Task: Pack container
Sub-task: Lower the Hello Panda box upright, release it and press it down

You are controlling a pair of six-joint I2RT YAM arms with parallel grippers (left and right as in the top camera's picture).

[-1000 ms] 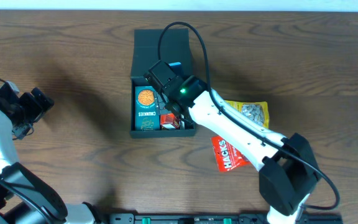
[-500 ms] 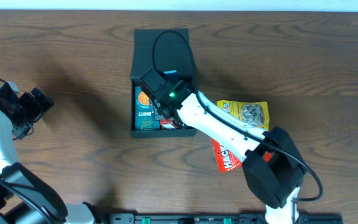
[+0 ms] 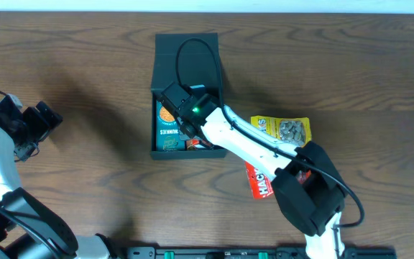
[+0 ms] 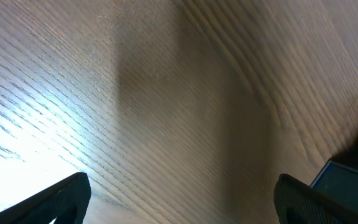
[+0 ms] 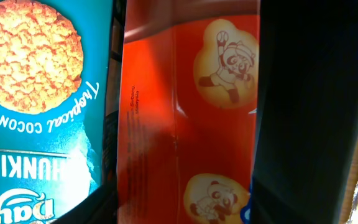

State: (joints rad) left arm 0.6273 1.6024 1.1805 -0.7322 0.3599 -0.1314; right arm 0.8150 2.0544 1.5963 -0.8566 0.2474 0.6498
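The dark teal-black container stands at the table's middle back, its flap lid open toward the far side. A teal cookie packet lies inside on the left and also shows in the right wrist view. My right gripper reaches down into the container. In the right wrist view my right gripper is closing on a red panda-biscuit packet, beside the container's dark wall. My left gripper hovers open and empty over bare table at the far left; the left wrist view shows my left gripper with its fingers wide apart.
A yellow snack packet and a red snack packet lie on the table right of the container, partly under my right arm. A dark corner of the container shows at the right edge of the left wrist view.
My right arm has reached deeper into the container. The left arm has not moved.
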